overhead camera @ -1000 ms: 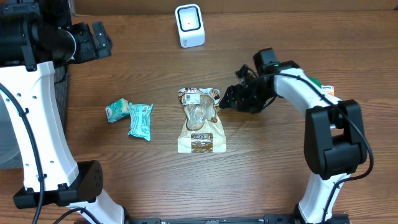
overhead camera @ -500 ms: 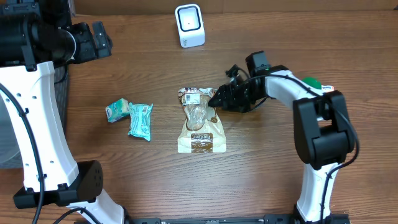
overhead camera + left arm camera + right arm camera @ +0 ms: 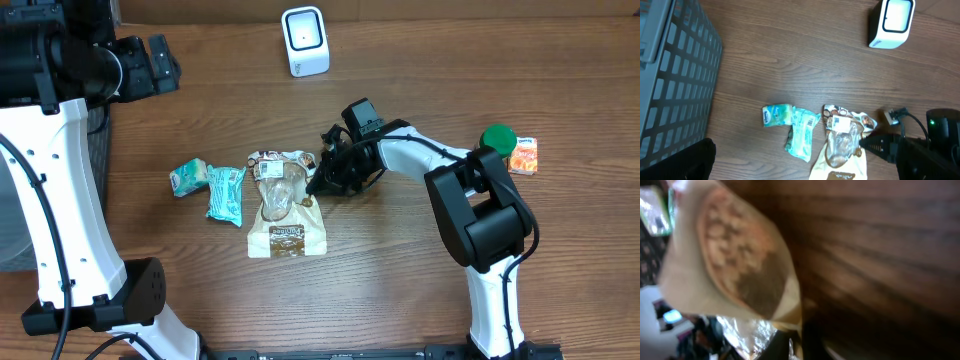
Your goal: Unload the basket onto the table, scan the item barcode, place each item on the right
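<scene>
Overhead: right gripper (image 3: 319,179) is clamping the beige plastic snack bag (image 3: 285,215) by its far-right corner at the middle of the desk (image 3: 420,290), left gripper (image 3: 165,65) hanging wide; left wrist: white label (image 3: 841,121) is facing up, white box scanner (image 3: 890,22) sitting near the far edge; right wrist: bag is blurring close, so this is probably the grasp step, with tipping the bag over likely next.

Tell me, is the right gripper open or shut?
Shut. The right gripper has fingertips together at the snack bag edge; whether it pinches the bag, cannot tell.
</scene>
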Robot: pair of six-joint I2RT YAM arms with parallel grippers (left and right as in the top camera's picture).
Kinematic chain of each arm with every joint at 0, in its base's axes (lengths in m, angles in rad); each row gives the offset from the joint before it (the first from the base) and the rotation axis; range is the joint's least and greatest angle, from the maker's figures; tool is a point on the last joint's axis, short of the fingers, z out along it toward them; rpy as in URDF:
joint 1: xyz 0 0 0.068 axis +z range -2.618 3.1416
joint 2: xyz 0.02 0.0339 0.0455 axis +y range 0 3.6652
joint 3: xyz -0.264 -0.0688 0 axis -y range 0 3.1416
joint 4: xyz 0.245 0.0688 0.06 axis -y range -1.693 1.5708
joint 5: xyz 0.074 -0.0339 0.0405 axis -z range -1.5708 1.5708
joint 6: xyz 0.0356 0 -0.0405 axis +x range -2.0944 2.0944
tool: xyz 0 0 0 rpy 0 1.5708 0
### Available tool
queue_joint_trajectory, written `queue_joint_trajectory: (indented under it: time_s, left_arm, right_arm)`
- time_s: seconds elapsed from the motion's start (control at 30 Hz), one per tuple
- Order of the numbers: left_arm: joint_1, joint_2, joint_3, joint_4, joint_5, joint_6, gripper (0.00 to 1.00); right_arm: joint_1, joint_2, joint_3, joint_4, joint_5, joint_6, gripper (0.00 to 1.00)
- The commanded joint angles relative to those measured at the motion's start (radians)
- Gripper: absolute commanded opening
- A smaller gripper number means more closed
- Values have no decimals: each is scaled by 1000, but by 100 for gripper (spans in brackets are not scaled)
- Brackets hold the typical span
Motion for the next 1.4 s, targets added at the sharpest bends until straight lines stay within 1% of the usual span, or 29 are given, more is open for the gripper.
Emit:
queue_joint_trajectory:
  time_s: [0.0, 0.1, 0.2, 0.33, 0.53, 0.7, 0.83, 0.9, 1.03, 1.2, 1.23, 1.27, 1.3, 1.33, 1.37]
  left_arm:
    - [-6, 3, 10, -2, -6, 17, 100]
    - [-6, 3, 10, -2, -6, 17, 99]
    - [-6, 3, 10, -2, -6, 17, 99]
    - [-6, 3, 10, -2, -7, 17, 100]
    - [-6, 3, 10, -2, -6, 17, 99]
    - [-6, 3, 10, -2, -6, 17, 100]
    - [-6, 3, 10, -2, -6, 17, 100]
    - [-6, 3, 10, -2, -6, 17, 100]
    - [-6, 3, 10, -2, -6, 17, 99]
    - [-6, 3, 10, -2, -6, 17, 100]
    - [-6, 3, 10, -2, -6, 17, 100]
    - [-6, 3, 10, -2, -6, 17, 99]
    - [-6, 3, 10, -2, -6, 17, 100]
    - [-6, 3, 10, -2, -6, 17, 100]
    - [-6, 3, 10, -2, -6, 17, 99]
  right_arm:
    - [-5, 66, -33, 7, 155, 58, 4]
    - [-5, 64, -32, 11, 134, 35, 4]
    - [-15, 42, -31, 13, 57, -42, 4]
    - [-28, -50, -29, -18, 48, -115, 4]
    - [-29, -265, -22, -128, 190, -142, 4]
    - [-22, -401, 37, -330, 314, -187, 4]
    - [-8, -414, 131, -525, 417, -222, 4]
    - [6, -414, 161, -576, 466, -220, 4]
    - [29, -405, 167, -589, 545, -186, 4]
    - [47, -353, 156, -572, 560, -161, 4]
    - [53, -340, 150, -557, 556, -156, 13]
    - [61, -320, 145, -542, 554, -155, 26]
    - [69, -300, 145, -531, 551, -155, 34]
    - [77, -278, 145, -518, 540, -156, 39]
    - [87, -251, 145, -500, 523, -156, 41]
